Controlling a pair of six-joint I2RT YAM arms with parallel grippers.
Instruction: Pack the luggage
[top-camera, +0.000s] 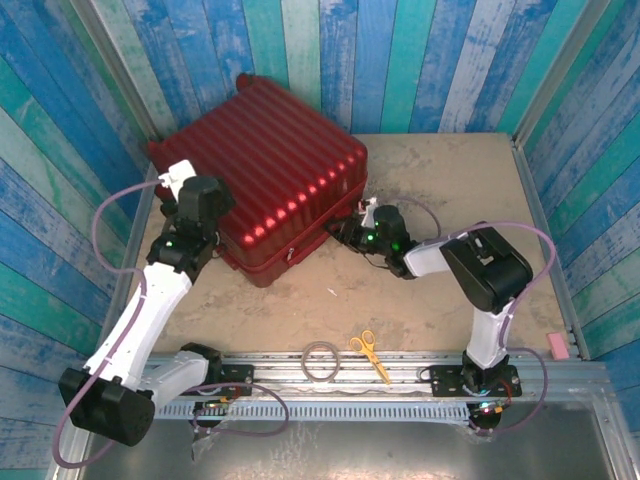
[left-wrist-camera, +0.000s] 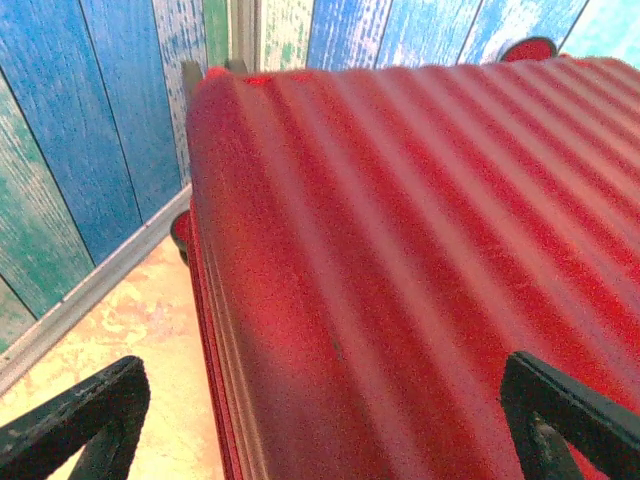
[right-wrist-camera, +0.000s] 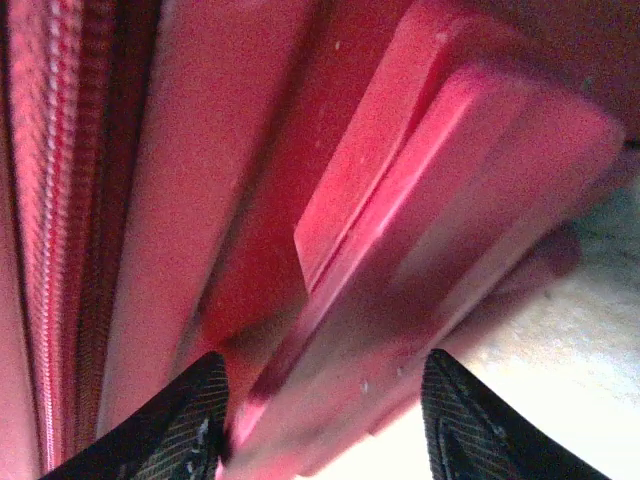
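Luggage (top-camera: 285, 180) lies flat and shut at the far left of the counter (top-camera: 450, 290), turned at a slant so that one corner points toward us between the two arms. The coming move, we judge, turns on the face of the case that looks toward the right arm. On that face a raised red bar, which we take for the side handle (right-wrist-camera: 450, 200), runs alongside the zip seam (right-wrist-camera: 50, 250). The right fingers (right-wrist-camera: 180, 430) stand one on each side of the bar, hard up against the shell. We cannot tell whether they pinch it or only straddle it. The left fingers (left-wrist-camera: 75, 420) are spread wide and released at the case's left near corner, one above the ribbed lid and one above bare counter. The right arm looks better placed to act.
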